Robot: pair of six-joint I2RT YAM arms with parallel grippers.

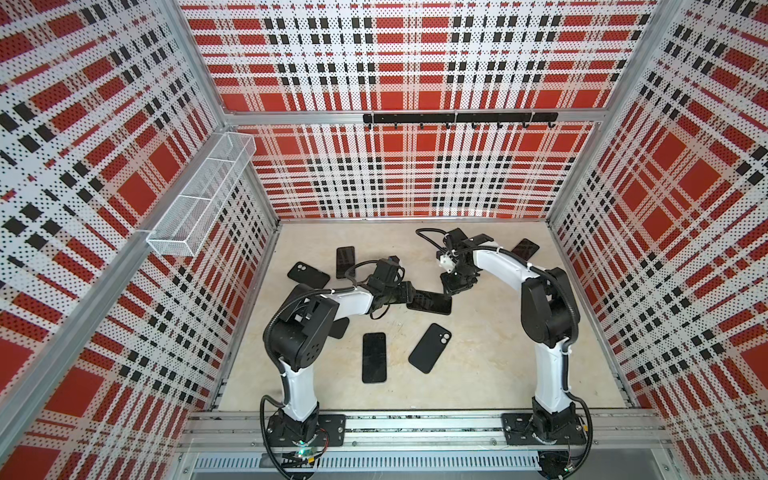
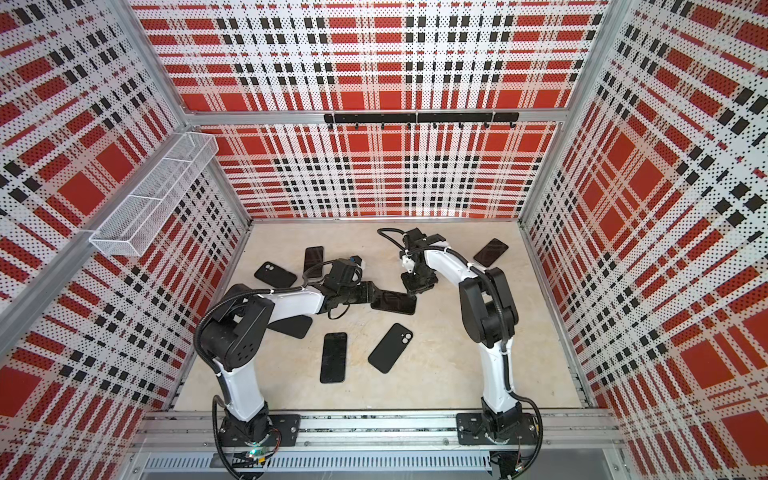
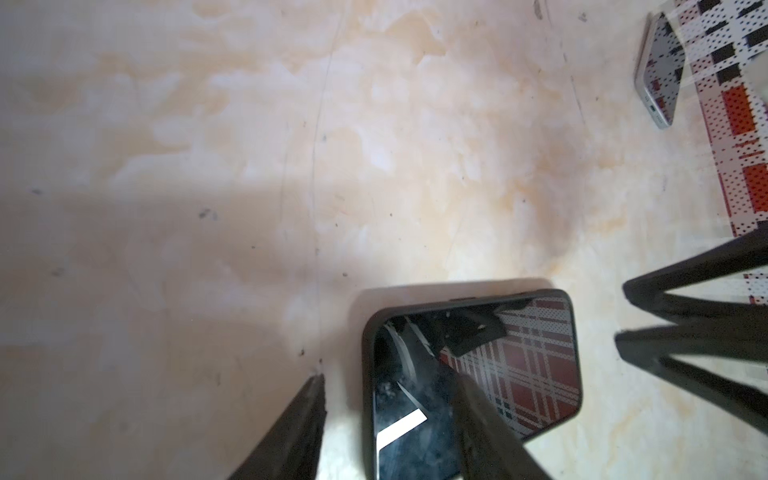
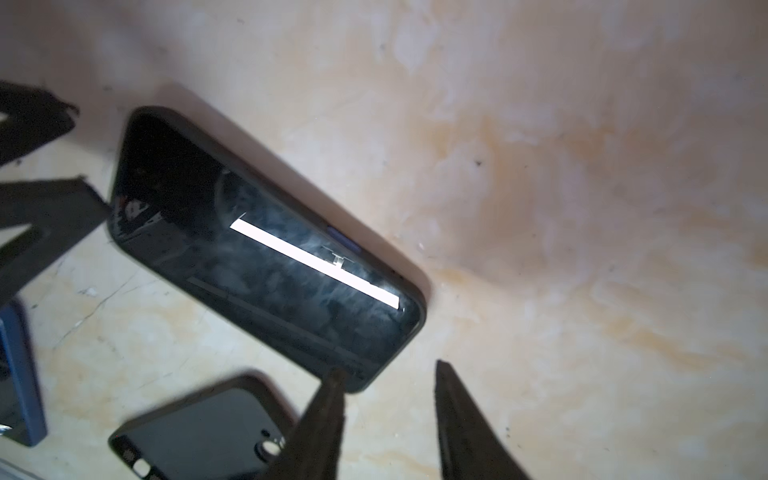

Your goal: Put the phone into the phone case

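Left wrist view: left fingers stood apart over the cased phone on the counter; right fingers also apart, empty.

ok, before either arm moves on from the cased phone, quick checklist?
1. Seating: black phone in its black soft case, rim wraps the visible screen edges: ok.
2. left end effector open, holding nothing: ok.
3. right end effector open, holding nothing: ok.
4. left finger clear of the screen it overlaps: cannot tell.
5. right fingertip clear of the phone's corner: cannot tell.
6. Next target, matte black empty case with camera cutout, unobstructed: ok.
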